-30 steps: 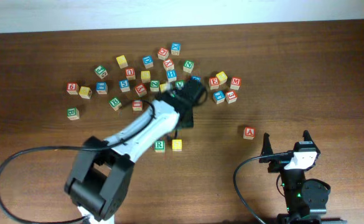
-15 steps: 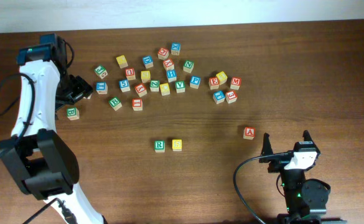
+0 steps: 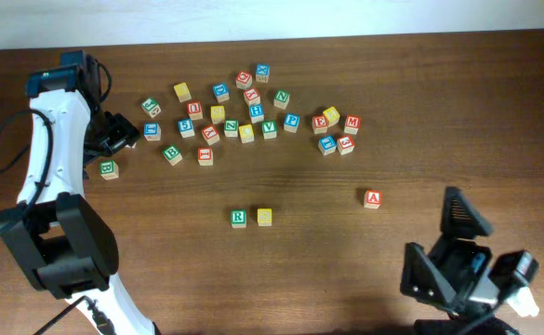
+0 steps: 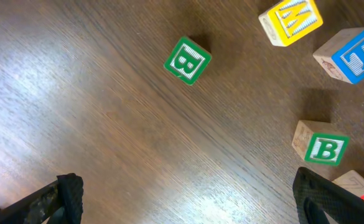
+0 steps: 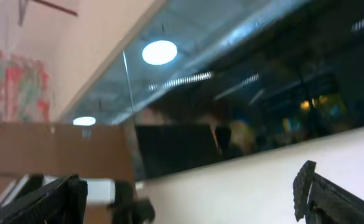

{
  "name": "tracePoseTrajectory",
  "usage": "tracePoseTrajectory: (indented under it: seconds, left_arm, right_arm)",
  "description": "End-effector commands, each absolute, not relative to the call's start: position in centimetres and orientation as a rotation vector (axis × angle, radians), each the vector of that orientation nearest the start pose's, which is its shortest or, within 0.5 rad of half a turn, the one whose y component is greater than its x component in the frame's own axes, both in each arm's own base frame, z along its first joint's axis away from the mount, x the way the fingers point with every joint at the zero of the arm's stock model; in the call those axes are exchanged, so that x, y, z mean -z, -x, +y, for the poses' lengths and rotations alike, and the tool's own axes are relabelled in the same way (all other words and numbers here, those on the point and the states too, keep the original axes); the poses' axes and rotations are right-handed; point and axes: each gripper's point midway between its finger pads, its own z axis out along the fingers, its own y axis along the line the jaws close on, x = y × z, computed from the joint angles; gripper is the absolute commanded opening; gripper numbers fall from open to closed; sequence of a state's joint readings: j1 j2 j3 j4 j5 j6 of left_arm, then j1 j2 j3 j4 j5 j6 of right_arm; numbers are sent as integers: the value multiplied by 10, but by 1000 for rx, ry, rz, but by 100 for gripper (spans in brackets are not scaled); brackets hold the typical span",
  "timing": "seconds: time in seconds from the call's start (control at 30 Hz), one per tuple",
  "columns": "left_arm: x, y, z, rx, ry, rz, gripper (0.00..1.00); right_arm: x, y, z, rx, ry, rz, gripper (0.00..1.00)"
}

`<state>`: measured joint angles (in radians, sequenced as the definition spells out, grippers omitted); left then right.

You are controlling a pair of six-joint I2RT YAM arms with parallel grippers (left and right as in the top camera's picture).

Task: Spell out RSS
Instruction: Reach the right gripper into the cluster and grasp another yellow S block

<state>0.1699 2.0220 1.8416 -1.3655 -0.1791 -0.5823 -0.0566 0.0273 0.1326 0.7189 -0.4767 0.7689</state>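
Note:
A green R block (image 3: 239,218) and a yellow block (image 3: 264,217) sit side by side at the table's middle front. Loose letter blocks (image 3: 244,116) lie scattered across the far middle. My left gripper (image 3: 113,136) is open and empty at the far left, above the table beside a green block (image 3: 109,169). In the left wrist view the open fingers (image 4: 188,205) frame bare wood, with a green B block (image 4: 187,60) ahead. My right gripper (image 3: 444,249) is open and empty at the front right, tilted up; its wrist view (image 5: 188,193) shows only wall and ceiling.
A red A block (image 3: 372,198) lies alone at the right. The left wrist view also shows a yellow W block (image 4: 290,18), a blue block (image 4: 356,53) and a second green B block (image 4: 323,148) to the right.
My left arm swung from the middle of the block cluster to the far left and now holds still. My right arm has risen from its rest and tilted up, camera now facing the wall.

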Motion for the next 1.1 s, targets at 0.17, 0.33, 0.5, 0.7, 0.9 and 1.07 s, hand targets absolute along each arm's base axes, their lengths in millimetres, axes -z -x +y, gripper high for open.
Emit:
tracePoseTrajectory:
  seconds: [0.17,0.33,0.5,0.7,0.9,1.07]
  left_arm:
    - [-120,-383,98,-265,1126,2864,99]
    - [-120,-383,98,-265,1126,2864,99]
    - [-120,-383,98,-265,1126,2864,99]
    - [-120,-383,98,-265,1126,2864,99]
    - [-120,-383,98,-265,1126,2864,99]
    - [-120,-383,98,-265,1126,2864,99]
  right_arm:
    - [-427,-335,145,-867,375,1663,98]
    - [-329,-445,278,-524,434,2114,98]
    - [-243,-471,347,-635,485,2321,98]
    - [-197,-503,392,-810,324,2301,77]
    - [-107,-521,385,-332,72,2328,89]
    - [-63,-520,388,-233,74,2346,84]
